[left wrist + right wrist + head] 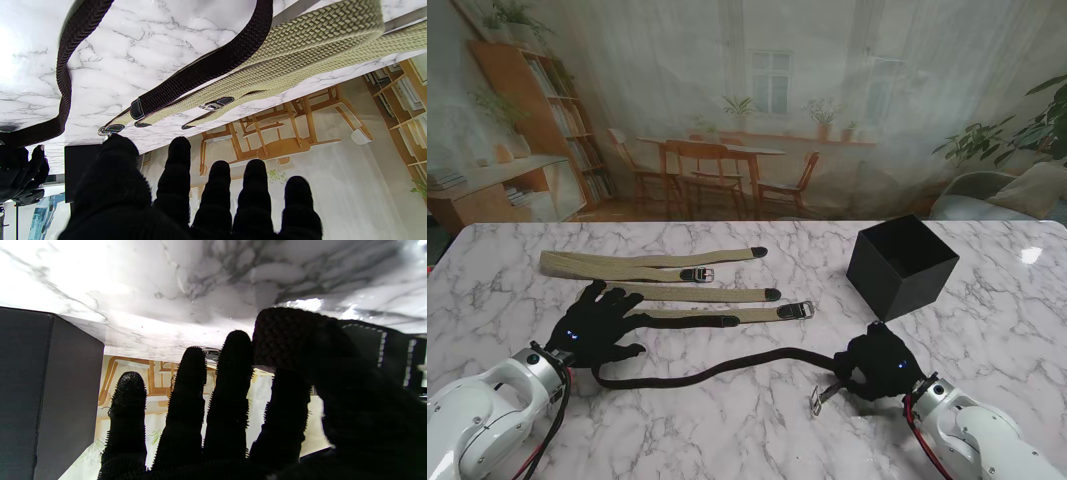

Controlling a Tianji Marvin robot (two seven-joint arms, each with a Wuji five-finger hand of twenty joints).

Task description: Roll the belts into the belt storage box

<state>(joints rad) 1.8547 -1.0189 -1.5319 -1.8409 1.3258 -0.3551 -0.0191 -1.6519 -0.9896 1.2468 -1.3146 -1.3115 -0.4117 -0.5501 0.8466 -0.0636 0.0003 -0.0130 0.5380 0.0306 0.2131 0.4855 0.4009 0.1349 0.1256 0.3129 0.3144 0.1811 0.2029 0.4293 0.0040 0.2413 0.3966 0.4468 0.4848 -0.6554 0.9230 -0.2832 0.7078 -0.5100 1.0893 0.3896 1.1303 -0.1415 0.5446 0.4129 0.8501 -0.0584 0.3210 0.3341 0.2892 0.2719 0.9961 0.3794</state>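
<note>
Oddly, the right hand (879,362) hid its grip on the black belt (717,371) near the storage box (901,264). Left hand (595,323) lay spread, empty, beside tan belts (657,266) left of the box.

The right hand (879,362) is covering the dark belt (717,369) near its buckle end, and the left hand (599,322) is hiding 1 stretch. The table (757,440) is running past the picture's near edge.

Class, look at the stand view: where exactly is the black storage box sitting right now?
The black storage box stands on the right of the marble table, farther from me than the right hand, right of the beige belts.
</note>
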